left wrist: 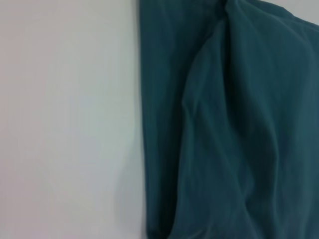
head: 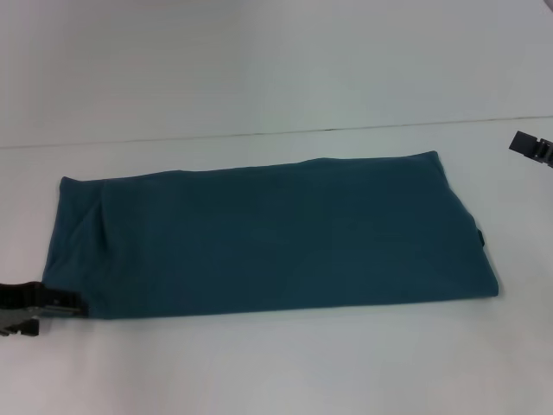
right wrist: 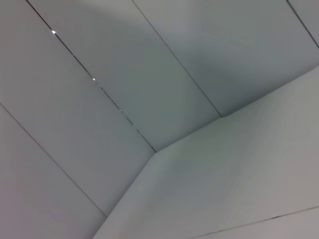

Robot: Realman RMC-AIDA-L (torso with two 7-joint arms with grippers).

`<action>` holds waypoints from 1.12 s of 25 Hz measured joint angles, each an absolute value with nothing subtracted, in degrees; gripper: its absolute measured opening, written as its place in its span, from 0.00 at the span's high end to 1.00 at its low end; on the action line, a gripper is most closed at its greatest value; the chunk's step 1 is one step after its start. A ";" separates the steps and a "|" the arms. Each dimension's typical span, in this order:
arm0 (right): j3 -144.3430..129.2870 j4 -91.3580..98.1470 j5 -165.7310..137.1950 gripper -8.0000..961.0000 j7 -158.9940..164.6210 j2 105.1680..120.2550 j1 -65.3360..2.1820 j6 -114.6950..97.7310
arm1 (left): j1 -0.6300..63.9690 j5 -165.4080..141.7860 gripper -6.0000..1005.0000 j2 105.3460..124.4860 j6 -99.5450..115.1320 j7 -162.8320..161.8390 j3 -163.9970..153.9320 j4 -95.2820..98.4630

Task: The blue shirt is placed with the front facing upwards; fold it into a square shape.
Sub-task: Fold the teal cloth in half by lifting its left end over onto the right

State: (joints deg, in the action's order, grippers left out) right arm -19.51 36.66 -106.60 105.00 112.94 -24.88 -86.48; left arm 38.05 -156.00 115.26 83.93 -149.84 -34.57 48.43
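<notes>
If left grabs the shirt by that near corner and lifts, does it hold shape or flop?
Likely flops: the shirt is soft cloth, with creases by the left gripper at its corner. The folded layers may slide apart or unfold. Probably light; pushed, it would bunch. The right gripper is clear of it.

Legible text, labels, brands, numbers, signs: none for you to log in any of the three views.

Item checked: the blue shirt (head: pixel 276 238), lying as a long folded band. You see only plain teal cloth on the face turned up, in the head view and in the left wrist view alike; no lettering or print shows.

Item checked: a small dark tab (head: pixel 479 238) at the shirt's right-hand edge in the head view. It is too small for you to read anything on it.

Right wrist view: plain pale panels with thin dark seams; nothing written on them.
</notes>
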 joint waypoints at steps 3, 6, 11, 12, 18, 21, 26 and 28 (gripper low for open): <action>-19.51 36.64 -106.60 0.22 104.98 112.97 -24.83 -86.49 | 38.73 -156.01 0.08 115.22 83.30 -149.85 -34.63 47.09; -19.51 36.65 -106.61 0.22 104.99 113.04 -24.77 -86.49 | 39.01 -156.01 0.08 115.17 82.83 -149.85 -34.63 46.62; -19.44 36.71 -106.61 0.22 104.91 113.18 -24.78 -86.49 | 39.17 -156.08 0.08 115.12 82.54 -149.86 -34.71 46.57; -19.43 36.77 -106.61 0.22 104.91 113.22 -24.78 -86.49 | 39.18 -156.10 0.08 115.10 82.41 -149.87 -34.71 46.57; -19.42 36.91 -106.61 0.22 104.98 113.27 -24.79 -86.49 | 39.57 -157.54 0.08 115.05 81.97 -149.97 -34.72 46.48; -19.42 36.89 -106.61 0.22 104.98 113.32 -24.79 -86.51 | 39.83 -158.45 0.09 115.05 81.95 -150.10 -34.72 46.43; -19.42 36.65 -106.61 0.22 104.91 113.37 -24.79 -86.54 | 39.95 -159.03 0.08 114.97 81.30 -150.69 -34.72 46.40; -19.42 36.65 -106.61 0.22 104.92 113.38 -24.78 -86.55 | 40.00 -159.09 0.08 114.85 80.94 -150.97 -34.72 46.40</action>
